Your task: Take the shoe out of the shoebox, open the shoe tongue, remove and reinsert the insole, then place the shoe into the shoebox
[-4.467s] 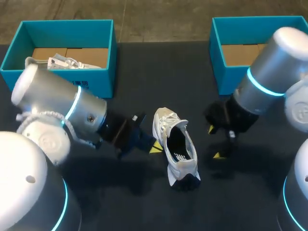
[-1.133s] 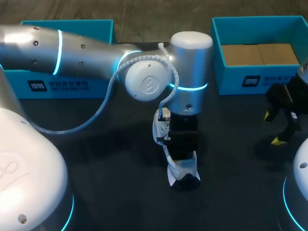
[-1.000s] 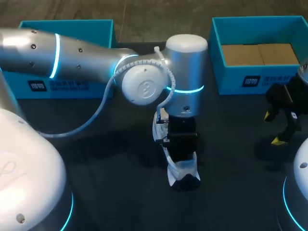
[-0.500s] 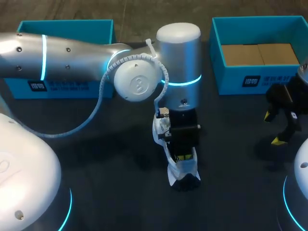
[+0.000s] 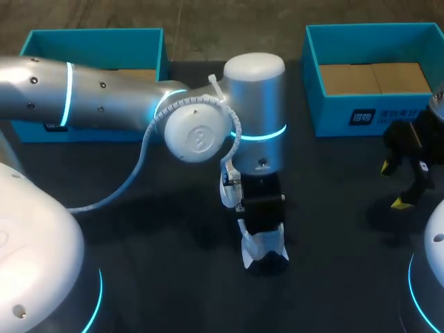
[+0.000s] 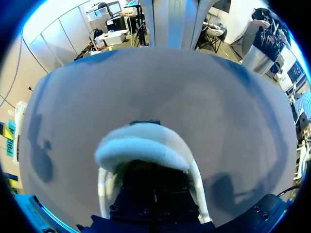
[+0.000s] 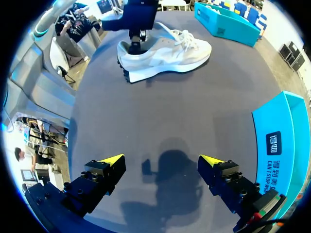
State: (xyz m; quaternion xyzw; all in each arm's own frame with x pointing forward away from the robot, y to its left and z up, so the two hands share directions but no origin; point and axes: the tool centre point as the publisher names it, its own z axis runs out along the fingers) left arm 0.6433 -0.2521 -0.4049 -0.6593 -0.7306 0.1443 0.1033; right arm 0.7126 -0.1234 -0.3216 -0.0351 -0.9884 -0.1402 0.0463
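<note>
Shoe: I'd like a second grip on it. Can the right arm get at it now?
Probably yes: only bare table lies between the open right gripper and the shoe. The left gripper occupies its opening near the heel.

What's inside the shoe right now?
The left hand is down in the shoe, in its opening near the heel. The hand's body covers the inside, so the insole cannot be seen.
</note>
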